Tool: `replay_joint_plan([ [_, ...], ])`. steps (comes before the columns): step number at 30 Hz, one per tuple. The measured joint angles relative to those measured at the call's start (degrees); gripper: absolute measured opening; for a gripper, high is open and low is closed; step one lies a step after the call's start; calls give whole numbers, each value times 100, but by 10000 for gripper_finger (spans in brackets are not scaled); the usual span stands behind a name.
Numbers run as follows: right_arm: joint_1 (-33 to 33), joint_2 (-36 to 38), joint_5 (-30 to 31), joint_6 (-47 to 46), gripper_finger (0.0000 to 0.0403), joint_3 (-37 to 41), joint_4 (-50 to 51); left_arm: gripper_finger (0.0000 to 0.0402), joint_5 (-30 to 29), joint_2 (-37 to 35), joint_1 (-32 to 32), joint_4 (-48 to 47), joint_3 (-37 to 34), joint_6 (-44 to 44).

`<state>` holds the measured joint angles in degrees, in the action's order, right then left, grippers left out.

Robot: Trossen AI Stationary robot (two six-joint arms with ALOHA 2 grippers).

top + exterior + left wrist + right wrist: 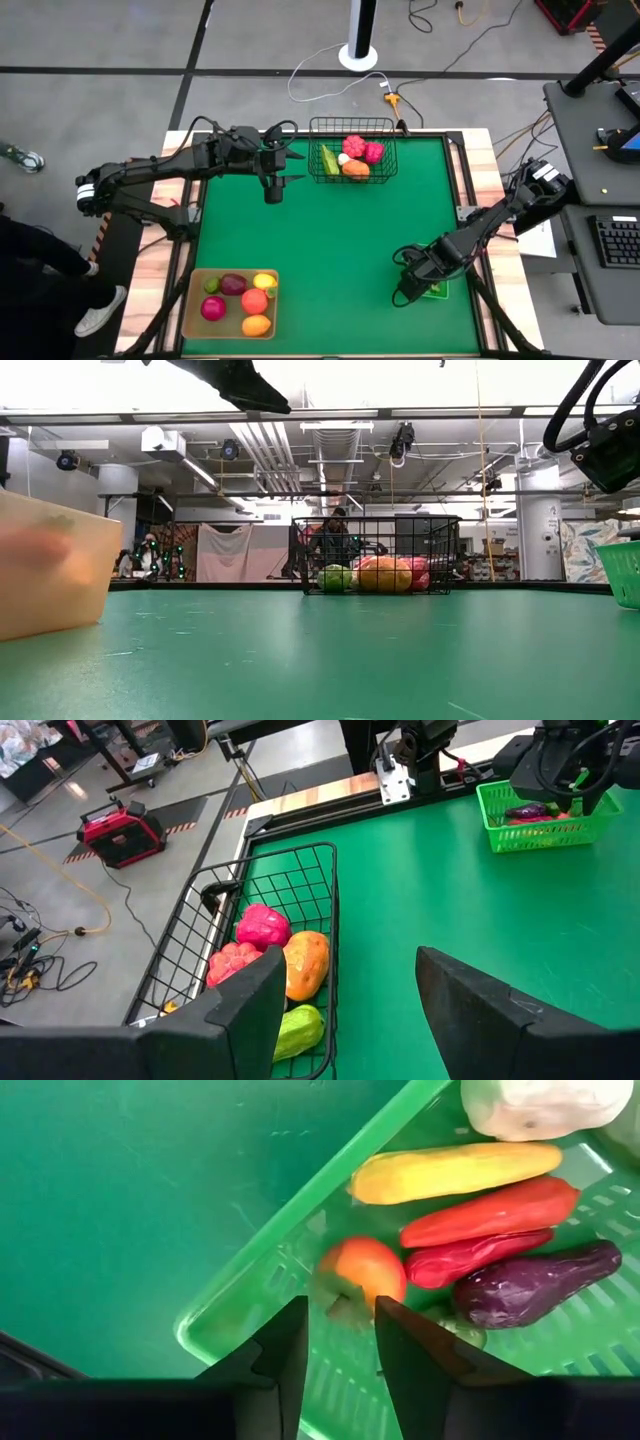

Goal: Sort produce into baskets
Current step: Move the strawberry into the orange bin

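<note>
Sorting looks close to done: no loose produce shows on the green table (330,250), everything visible sits in one of three containers

Right gripper (412,283) hangs over the green bin (250,1295) at the table's near right. Its fingers (285,1350) stand a narrow gap apart just above a small orange-red round piece (365,1270) with a green stalk end; nothing is pinched between them as far as I can see. Can't tell whether it's grabbing or letting go, so treat the jaw state as unsettled. Beside that piece lie a yellow long piece (455,1170), a red chilli-like piece (495,1210), a second darker red one (475,1255), a purple aubergine shape (535,1285) and a pale whitish piece (540,1105). Long thin items look grouped here on purpose

Left gripper (274,180) waits spread and empty just beside the black wire basket (352,150) at the far edge. That basket holds two pink pieces (262,925), an orange piece (305,965) and a green piece (300,1030); the top view also shows something small and white in there

Tan tray (195,310) at the near left holds rounder pieces: green, purple, yellow, pink, red and orange

Writing: no brand or label readable on the bins, produce or arms; anything printed in the background is too small to read
</note>
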<state>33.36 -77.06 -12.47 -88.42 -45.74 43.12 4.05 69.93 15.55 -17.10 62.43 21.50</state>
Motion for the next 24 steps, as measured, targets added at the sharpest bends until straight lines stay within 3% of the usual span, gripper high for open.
replay_joint_plan([
  [17, 0, 0, 46, 169, 17, 0, 26, 206, -2, 0, 0, 0, 0, 0],
  [24, 0, 9, 54, 248, 9, -1, 49, 206, -2, 0, 0, 0, 0, 0],
])
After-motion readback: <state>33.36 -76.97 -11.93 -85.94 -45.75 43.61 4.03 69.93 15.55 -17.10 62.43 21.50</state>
